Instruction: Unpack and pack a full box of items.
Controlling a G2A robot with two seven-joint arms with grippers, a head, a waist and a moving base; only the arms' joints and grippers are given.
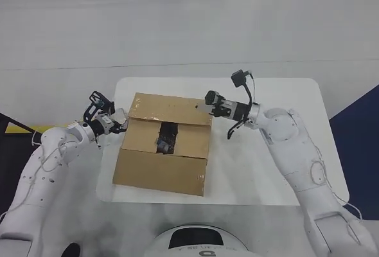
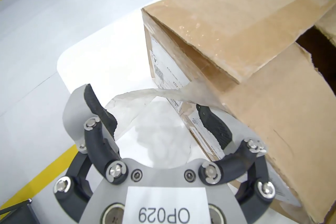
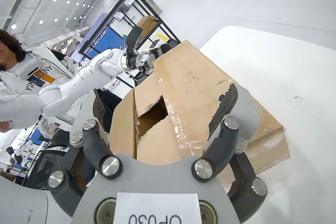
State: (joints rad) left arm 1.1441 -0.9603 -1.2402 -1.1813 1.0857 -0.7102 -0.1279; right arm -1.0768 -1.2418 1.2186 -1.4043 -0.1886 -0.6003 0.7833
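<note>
Flanking the cardboard box [image 1: 164, 144] on the table [image 1: 266, 160], the left gripper [image 2: 147, 104] and right gripper [image 3: 164, 99] stand spread apart at its far corners, its flap seam [image 3: 135, 128] running from one to the other.

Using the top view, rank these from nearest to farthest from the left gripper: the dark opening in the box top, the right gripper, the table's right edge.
From the left gripper:
1. dark opening, in the middle of the box top.
2. right gripper, at the box's far right corner.
3. table's right edge, well past the box.
</note>
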